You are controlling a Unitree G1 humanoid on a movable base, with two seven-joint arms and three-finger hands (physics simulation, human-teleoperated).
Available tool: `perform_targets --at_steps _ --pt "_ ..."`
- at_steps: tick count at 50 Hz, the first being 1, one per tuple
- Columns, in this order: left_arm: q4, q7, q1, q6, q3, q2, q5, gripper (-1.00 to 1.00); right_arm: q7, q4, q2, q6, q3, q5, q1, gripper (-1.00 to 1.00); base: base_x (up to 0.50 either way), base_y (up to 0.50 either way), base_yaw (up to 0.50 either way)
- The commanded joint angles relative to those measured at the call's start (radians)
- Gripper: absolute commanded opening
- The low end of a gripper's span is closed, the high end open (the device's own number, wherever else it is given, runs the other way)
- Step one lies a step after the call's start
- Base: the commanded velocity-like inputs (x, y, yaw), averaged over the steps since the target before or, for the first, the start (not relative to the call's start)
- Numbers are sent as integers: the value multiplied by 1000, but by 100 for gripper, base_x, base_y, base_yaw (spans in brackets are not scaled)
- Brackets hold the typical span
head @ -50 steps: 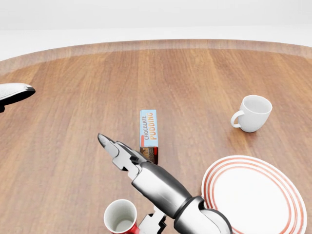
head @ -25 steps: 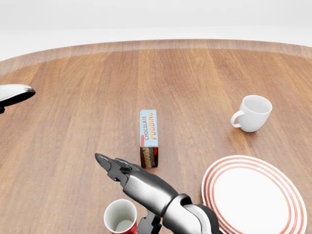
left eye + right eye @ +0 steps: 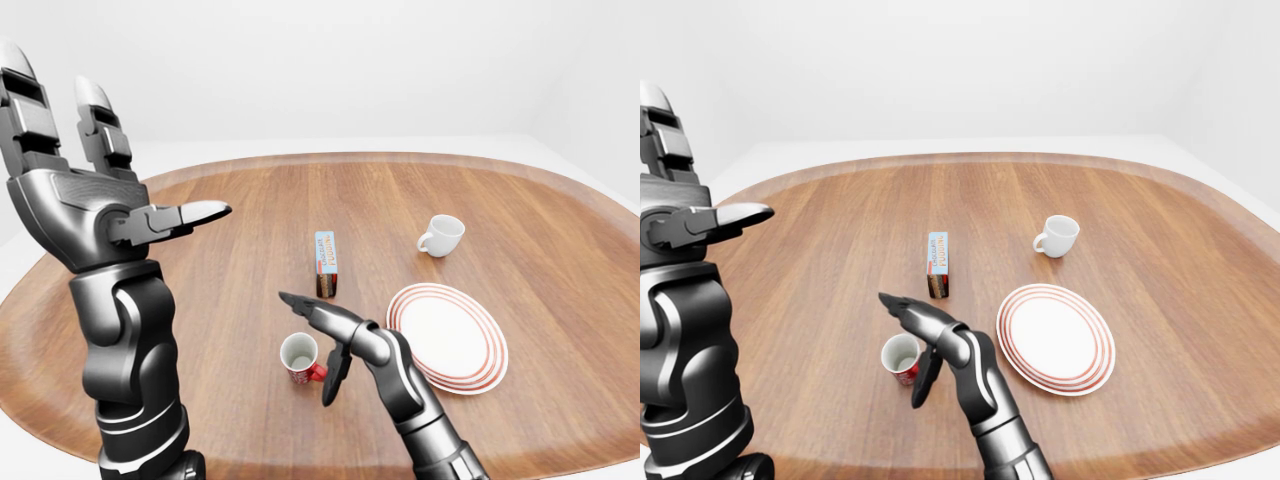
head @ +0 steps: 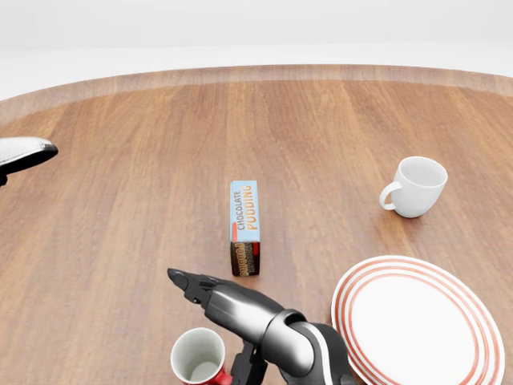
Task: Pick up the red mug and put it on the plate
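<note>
The round wooden surface shows bare wood across the upper half and left of the left-eye view, its raised rim curving along the top. Low in the middle, the red mug stands upright between the spread fingers of the right hand, well left of the red-ringed plate; the left hand is raised at upper left, fingers apart. Above the mug stands a box lettered "CHOCOLATE PUDDING", with a white mug upper right.
</note>
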Motion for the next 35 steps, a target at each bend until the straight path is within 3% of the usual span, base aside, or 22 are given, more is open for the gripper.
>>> perform_targets --at_steps 1,11,35 --pt "-5 2 -10 0 5 7 -6 100 5 115 0 0 -32 -12 -40 100 0 0 0" --pt "-21 15 -22 0 7 14 -21 100 -36 352 -18 0 -78 -32 -154 100 0 0 0" --pt "-43 28 -29 0 13 24 -44 100 -122 617 38 0 -100 -43 -294 100 0 0 0"
